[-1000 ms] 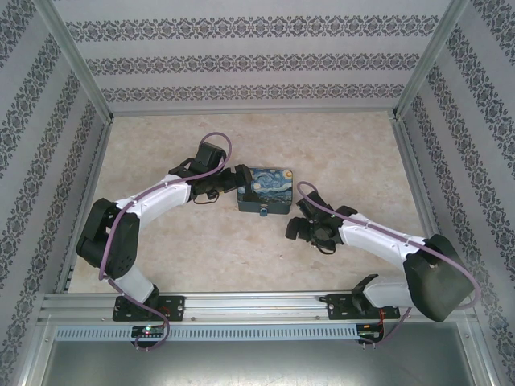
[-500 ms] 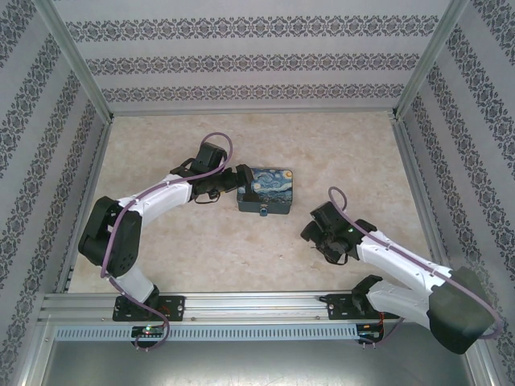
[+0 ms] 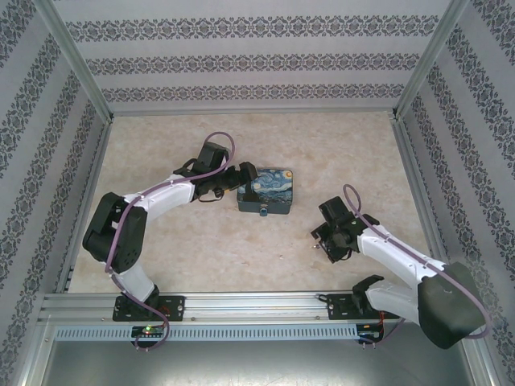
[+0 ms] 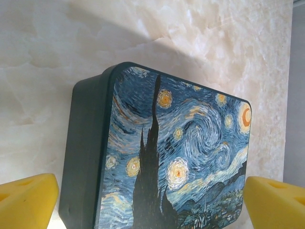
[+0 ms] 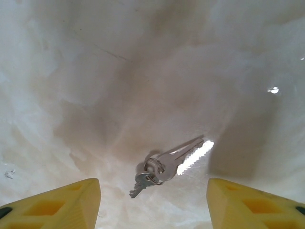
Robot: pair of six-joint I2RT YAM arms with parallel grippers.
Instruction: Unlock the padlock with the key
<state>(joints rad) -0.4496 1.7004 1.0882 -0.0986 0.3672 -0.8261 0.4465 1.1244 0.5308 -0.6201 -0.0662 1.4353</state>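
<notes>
The key (image 5: 188,155) is a small silvery key on a ring with a second, smaller one, lying flat on the pale marble table. My right gripper (image 5: 153,198) hangs over it, open, with a yellow fingertip on each side and neither touching it. In the top view the right gripper (image 3: 328,241) points down at the near right. The padlock (image 3: 264,215) is a tiny blue speck at the front edge of the starry-night tin (image 3: 266,190). My left gripper (image 4: 150,207) is open, and its yellow fingers (image 4: 26,200) straddle the near end of the tin (image 4: 190,143).
Patterned walls with metal posts (image 3: 80,72) close in the table on three sides. A metal rail (image 3: 257,305) with both arm bases runs along the near edge. Bare marble (image 3: 241,249) lies between the tin and the rail.
My right arm has swung back toward the near right and tipped its gripper down over the key. Its jaws have narrowed. The left arm and the tin have stayed put.
</notes>
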